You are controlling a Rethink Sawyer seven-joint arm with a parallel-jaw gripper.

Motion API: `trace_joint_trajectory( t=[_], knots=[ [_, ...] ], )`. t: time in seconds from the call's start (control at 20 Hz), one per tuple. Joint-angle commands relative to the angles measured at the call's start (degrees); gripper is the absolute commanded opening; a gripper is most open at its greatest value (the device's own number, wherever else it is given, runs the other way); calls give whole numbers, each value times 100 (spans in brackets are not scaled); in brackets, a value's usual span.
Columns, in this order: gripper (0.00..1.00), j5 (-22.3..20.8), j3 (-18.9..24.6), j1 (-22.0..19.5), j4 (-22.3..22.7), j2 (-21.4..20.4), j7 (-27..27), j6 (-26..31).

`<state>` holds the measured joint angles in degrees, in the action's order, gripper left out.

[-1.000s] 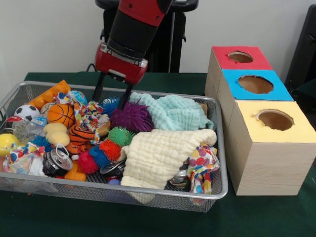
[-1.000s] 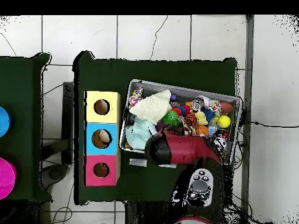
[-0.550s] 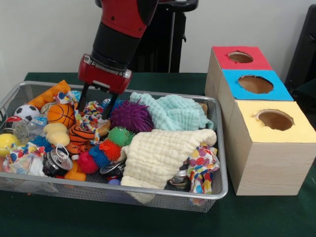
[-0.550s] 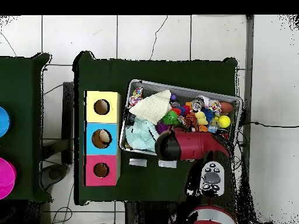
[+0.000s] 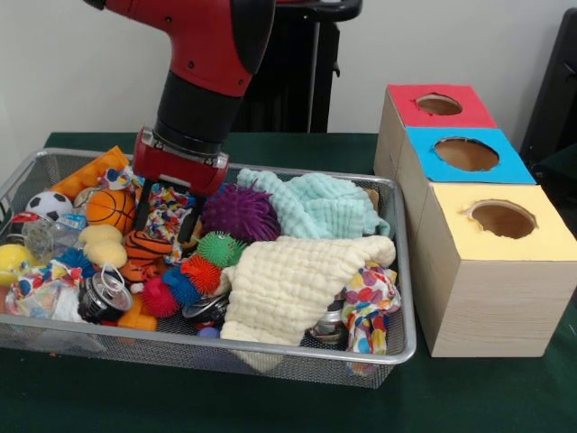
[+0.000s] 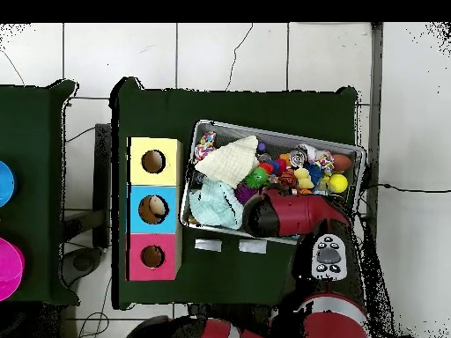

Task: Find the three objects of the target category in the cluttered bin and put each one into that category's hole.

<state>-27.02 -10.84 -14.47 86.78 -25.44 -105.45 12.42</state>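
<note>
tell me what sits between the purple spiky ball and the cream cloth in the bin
In the front view, a green spiky ball lies between the purple spiky ball and the cream cloth, beside the cloth's left edge, with the mint cloth bordering the gap on the right.

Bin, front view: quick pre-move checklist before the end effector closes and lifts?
1. End effector down inside the wire bin: ok.
2. Open, one finger on each side of the colourful cloth: ok.
3. Neighbours free of the fingers: not ok, the orange basketball and purple spiky ball crowd close.
4. Cloth free to lift alone: cannot tell, its lower part is buried.
5. Red, blue and yellow holes unobstructed: ok.
6. Blue hole empty: not ok, overhead shows something inside.
</note>
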Motion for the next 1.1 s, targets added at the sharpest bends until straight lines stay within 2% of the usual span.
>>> trace_joint_trajectory(
  t=[0.05,0.65,0.85,0.9,1.1],
  knots=[
    [100,-327,632,-180,-286,548,25,-106],
    [100,-424,560,-244,-553,794,140,90],
    [100,-526,627,-298,-565,766,66,-250],
    [100,-592,628,-293,-559,760,-2,-502],
    [100,-678,647,-309,-412,640,-139,-764]
  ],
)
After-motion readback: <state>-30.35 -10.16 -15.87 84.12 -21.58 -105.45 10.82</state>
